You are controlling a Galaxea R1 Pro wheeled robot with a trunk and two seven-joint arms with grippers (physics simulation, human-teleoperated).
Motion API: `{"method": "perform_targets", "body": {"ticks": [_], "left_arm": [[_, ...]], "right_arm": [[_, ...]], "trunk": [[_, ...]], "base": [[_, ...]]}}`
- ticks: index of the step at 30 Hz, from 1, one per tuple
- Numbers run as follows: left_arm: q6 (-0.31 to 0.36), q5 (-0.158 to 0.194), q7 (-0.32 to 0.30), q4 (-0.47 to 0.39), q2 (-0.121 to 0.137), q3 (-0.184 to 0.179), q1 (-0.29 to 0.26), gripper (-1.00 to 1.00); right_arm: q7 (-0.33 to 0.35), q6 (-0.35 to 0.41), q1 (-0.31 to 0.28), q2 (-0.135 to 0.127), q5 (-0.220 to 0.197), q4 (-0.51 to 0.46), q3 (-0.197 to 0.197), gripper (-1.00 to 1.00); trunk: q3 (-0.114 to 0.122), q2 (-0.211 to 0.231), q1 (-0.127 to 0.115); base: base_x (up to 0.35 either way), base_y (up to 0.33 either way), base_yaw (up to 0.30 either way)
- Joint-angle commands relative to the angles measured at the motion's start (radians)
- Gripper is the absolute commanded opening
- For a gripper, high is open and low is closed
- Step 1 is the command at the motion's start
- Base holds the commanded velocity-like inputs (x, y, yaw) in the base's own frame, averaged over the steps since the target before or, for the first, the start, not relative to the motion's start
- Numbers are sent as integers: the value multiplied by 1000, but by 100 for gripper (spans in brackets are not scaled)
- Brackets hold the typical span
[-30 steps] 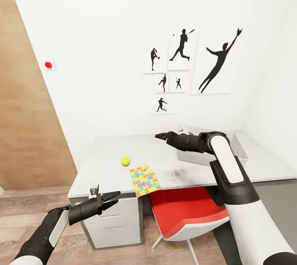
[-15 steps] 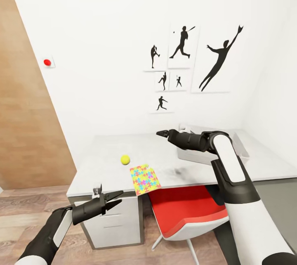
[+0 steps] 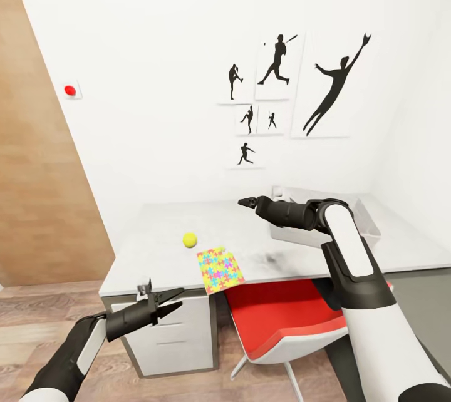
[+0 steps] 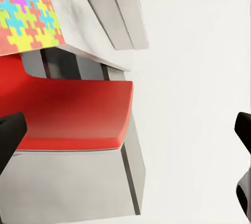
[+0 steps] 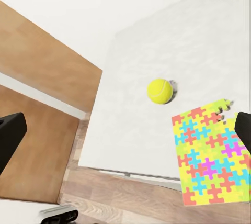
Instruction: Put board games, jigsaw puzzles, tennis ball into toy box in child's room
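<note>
Hovering over the counter [image 3: 156,226], the right gripper [image 3: 245,203] points toward the tennis ball [image 3: 190,240], which sits ahead of and below its fingers, well apart from them. In the right wrist view those fingers stand spread at the frame's edges with nothing between them, the ball [image 5: 160,91] and a jigsaw puzzle [image 5: 211,152] lying beyond. That height and aim suit, I judge, an approach to a next pick. The puzzle [image 3: 220,271] overhangs the counter's near edge above the red chair [image 3: 282,320], which should let fingers get under it.

The left gripper [image 3: 164,302] hangs low in front of the white drawers [image 3: 169,339], below the counter's edge, fingers spread and empty; it looks parked out of the way. The toy box [image 3: 366,223] rests on the counter behind the right forearm, mostly hidden, so its contents cannot be told.

The counter top is pale grey and smooth. Behind it a white wall carries black baseball silhouettes [image 3: 332,86] and a red button [image 3: 70,90]; a wooden panel [image 3: 37,189] and wood floor lie to the side.
</note>
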Motion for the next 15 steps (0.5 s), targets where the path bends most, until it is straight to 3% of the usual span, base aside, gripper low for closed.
{"method": "perform_targets", "body": {"ticks": [1,6,15], "left_arm": [[8,3,-10,4,2,6,-1,100],[10,2,-34,46,6,33,-1,100],[5,1,-36,61,3,38,-1,100]], "right_arm": [[-10,1,-1,-2,-10,-1,1,100],[-10,0,-1,1,-10,-1,0,100],[-11,1,-1,-3,-11,-1,-1,100]], "trunk": [[-4,-8,4],[-20,-43,23],[-48,-106,58]], "base": [[0,0,0],[0,0,0],[0,0,0]]}}
